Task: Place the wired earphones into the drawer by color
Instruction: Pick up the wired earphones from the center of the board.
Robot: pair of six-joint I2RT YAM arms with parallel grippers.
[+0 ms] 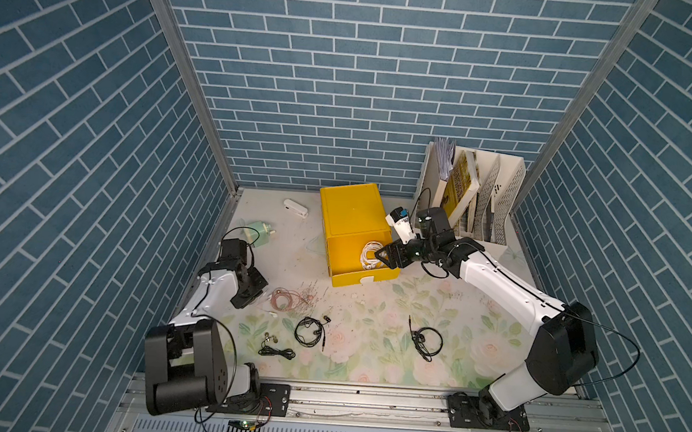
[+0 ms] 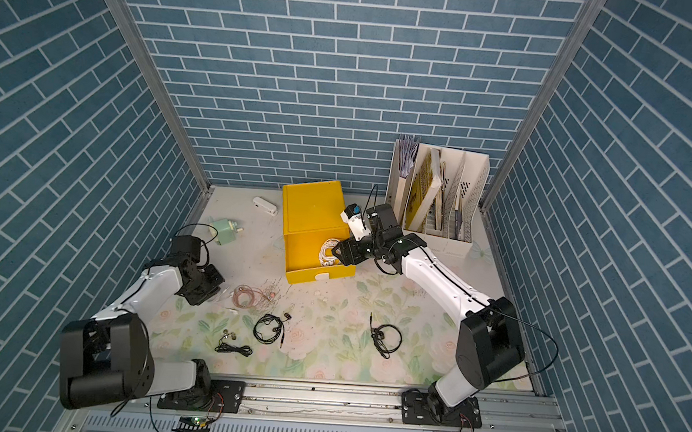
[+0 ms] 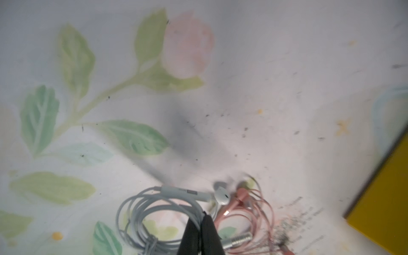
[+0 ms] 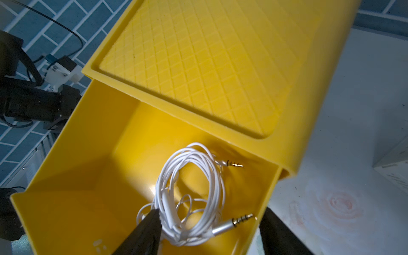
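Near strip of surface [image 1: 372, 352]: 3 black earphone sets lie loose, well apart from both pincers: left black coil [image 1: 277, 349], mid black coil [image 1: 310, 331], right black coil [image 1: 426, 342]. Just beyond, at left, the L pincer [image 3: 204, 217] is pressed together, pinching the cable bundle of the grey-white coil [image 3: 154, 212] at its edge. That coil rests on the surface, w/ its earbud [image 3: 221, 194] just past the tips. The pink coil [image 3: 254, 212] lies right beside the tips, on the other side.

Farther, right of centre, the top drawer [image 4: 88, 136] stands open toward the near side of the yellow cabinet [image 1: 353, 209]. The R pincer [image 4: 210, 213] hangs over it, spread wide, gripping nothing. The white drawer coil [image 4: 192, 187], 2 jack plugs showing, lies on the drawer floor betw. the fingers, closer to one; can't tell if touching. Far right: white file rack [image 1: 487, 202].
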